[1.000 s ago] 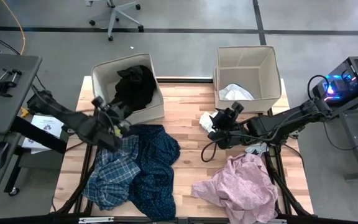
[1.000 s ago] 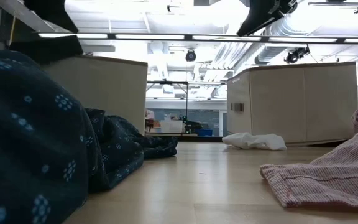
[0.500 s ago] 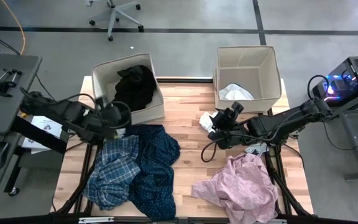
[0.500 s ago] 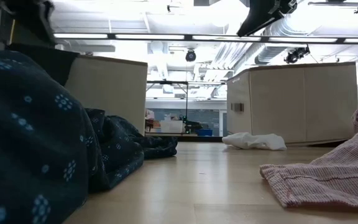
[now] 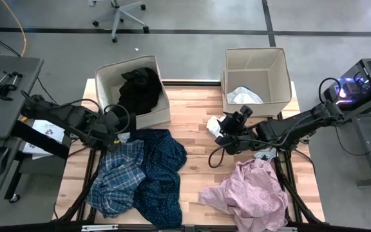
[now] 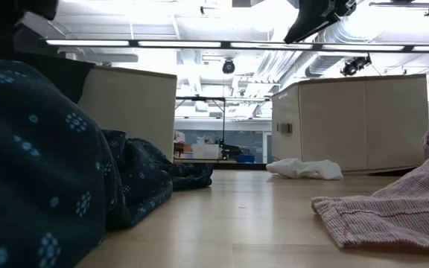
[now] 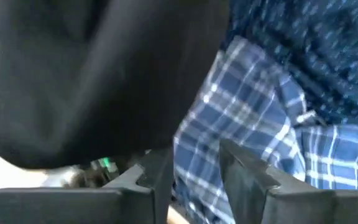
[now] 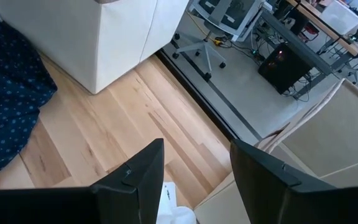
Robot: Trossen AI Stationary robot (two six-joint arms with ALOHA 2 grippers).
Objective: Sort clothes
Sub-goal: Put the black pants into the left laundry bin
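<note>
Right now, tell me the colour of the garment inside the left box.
Black garment, best seen in the high view.

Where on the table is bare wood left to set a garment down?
Bare wood lies between the two beige boxes and down the middle, between the navy patterned shirt and the pink garment. The table's left side is crowded by the plaid shirt; the right front by pink fabric.

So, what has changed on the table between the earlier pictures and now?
The left pincer moved down and toward the front of the table, closer to the plaid shirt. It holds nothing visible. The right pincer, the navy shirt and the pink garment stayed as they were.
</note>
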